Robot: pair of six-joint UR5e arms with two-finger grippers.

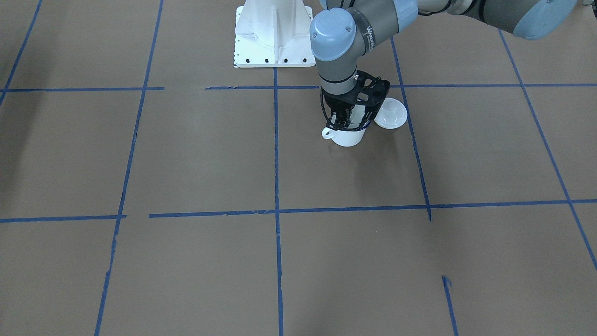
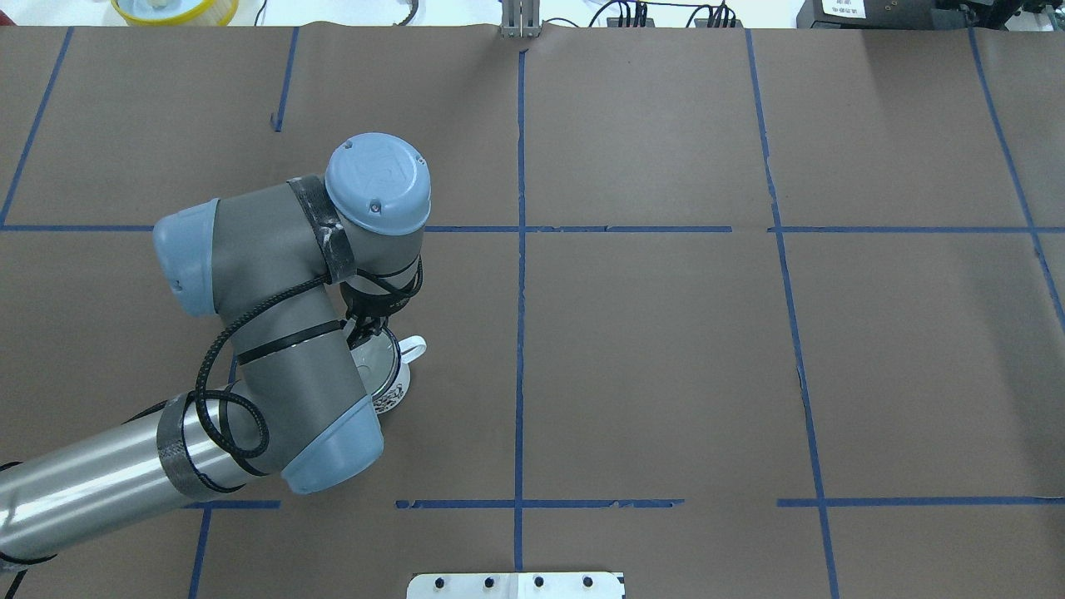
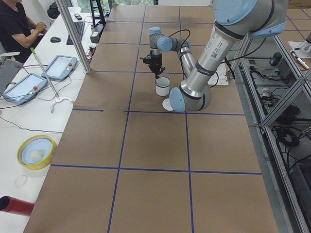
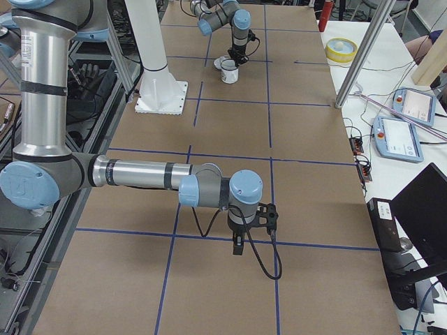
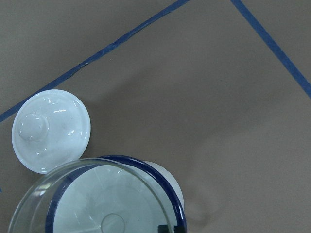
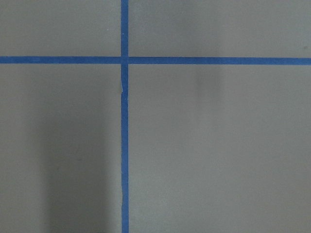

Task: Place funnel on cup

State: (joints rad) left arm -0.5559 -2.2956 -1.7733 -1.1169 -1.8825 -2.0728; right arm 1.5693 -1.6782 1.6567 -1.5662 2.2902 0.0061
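Observation:
The cup [image 1: 347, 136], a white mug with a dark blue rim, stands on the brown table with its handle [image 2: 413, 348] pointing to the side. My left gripper [image 1: 343, 120] hangs straight down over its mouth, shut on the clear funnel [image 5: 97, 204]. In the left wrist view the funnel's wide rim sits just over the cup [image 5: 166, 183], shifted slightly off its blue rim; I cannot tell whether the two touch. My right gripper [image 4: 239, 246] shows only in the exterior right view, far from the cup above a tape crossing, and it is open.
A round white lid with a knob [image 5: 51, 128] lies on the table right beside the cup, also visible as the lid [image 1: 391, 113]. The white robot base [image 1: 273, 32] stands behind. A person [image 3: 14, 24] sits at a side desk with tablets.

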